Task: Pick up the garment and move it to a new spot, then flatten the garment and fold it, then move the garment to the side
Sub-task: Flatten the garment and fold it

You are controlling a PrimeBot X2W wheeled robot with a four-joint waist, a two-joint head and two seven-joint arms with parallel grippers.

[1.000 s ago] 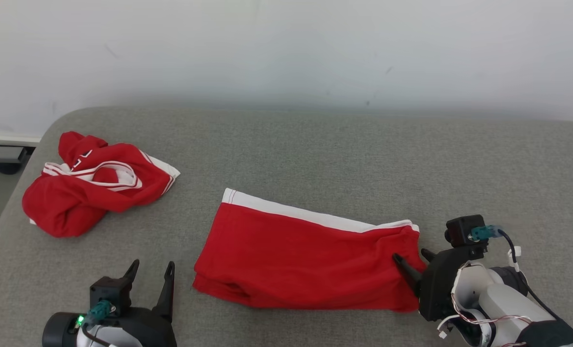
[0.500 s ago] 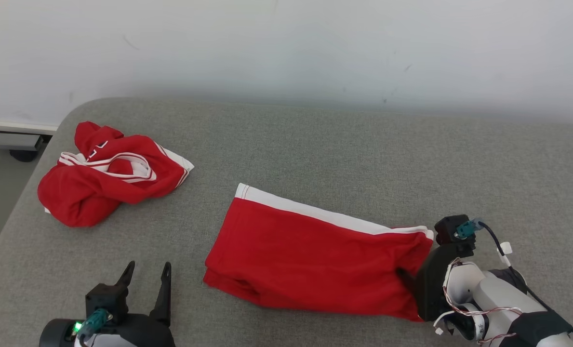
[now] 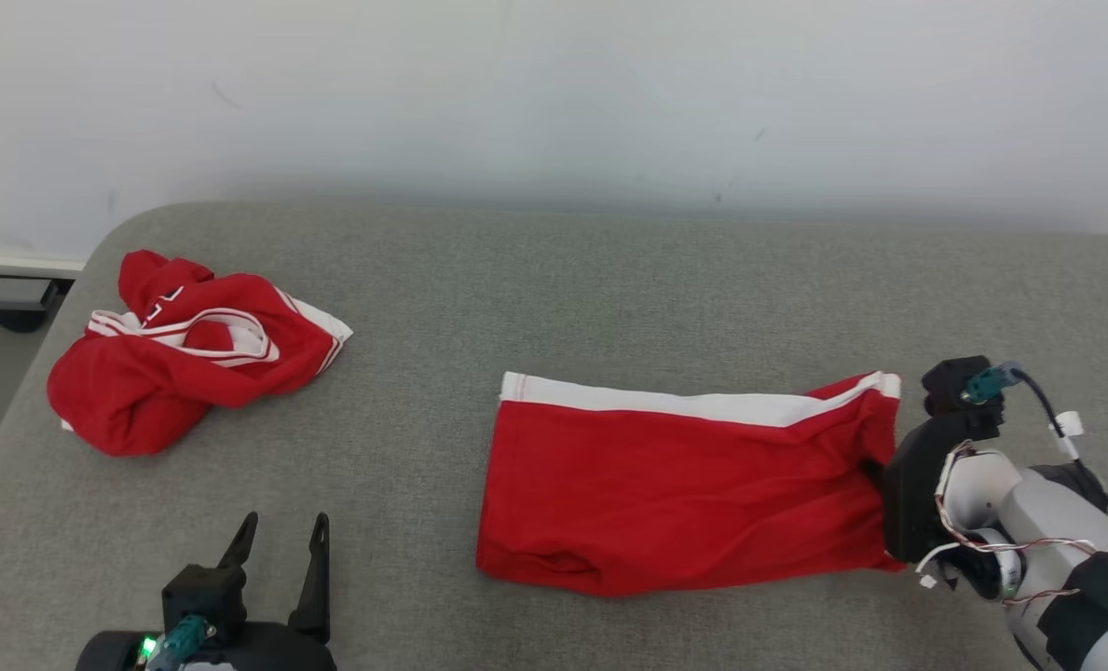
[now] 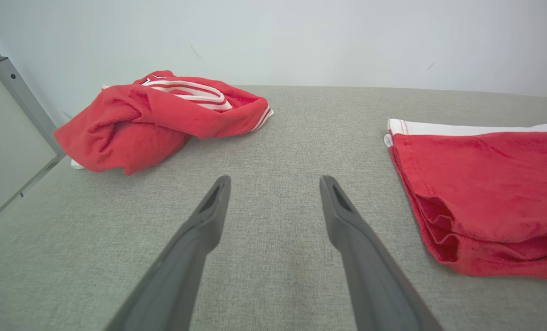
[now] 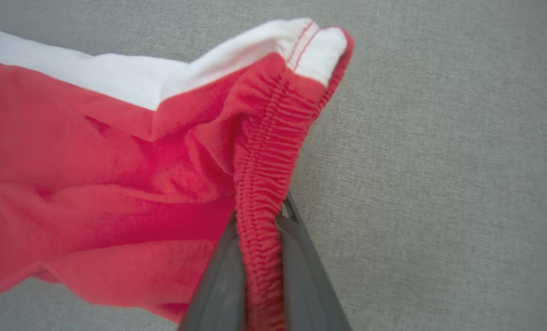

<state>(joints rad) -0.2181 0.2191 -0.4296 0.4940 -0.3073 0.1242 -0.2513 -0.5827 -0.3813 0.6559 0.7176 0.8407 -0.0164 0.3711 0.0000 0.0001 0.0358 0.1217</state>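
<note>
- Evidently you're on the last step, moving the folded garment aside: the red shorts [image 3: 684, 494] lie folded on the grey padded surface [image 3: 609, 280], white stripe along the far edge.
- Well to the left of the shorts, a crumpled red-and-white top [image 3: 190, 349] sits apart; it plays no part here, so leave it.
- Closer to the shorts' left edge, near but not touching, your left gripper [image 3: 285, 520] rests with its fingers spread apart, holding nothing.
- At the shorts' right end, your right gripper [image 5: 261, 207] is pinched tight on the elastic waistband [image 5: 264, 151], which bunches up between the fingers.
- For the next move, I'd judge you want a low, slow pull away from the shorts' present spot. A pinch at one end may let the folded layers slide apart or trail.
- Behind the shorts the surface runs to a plain white wall [image 3: 554, 93]. Far to their left it rounds off at a corner, with a pale rail [image 3: 4, 291] beyond.
</note>
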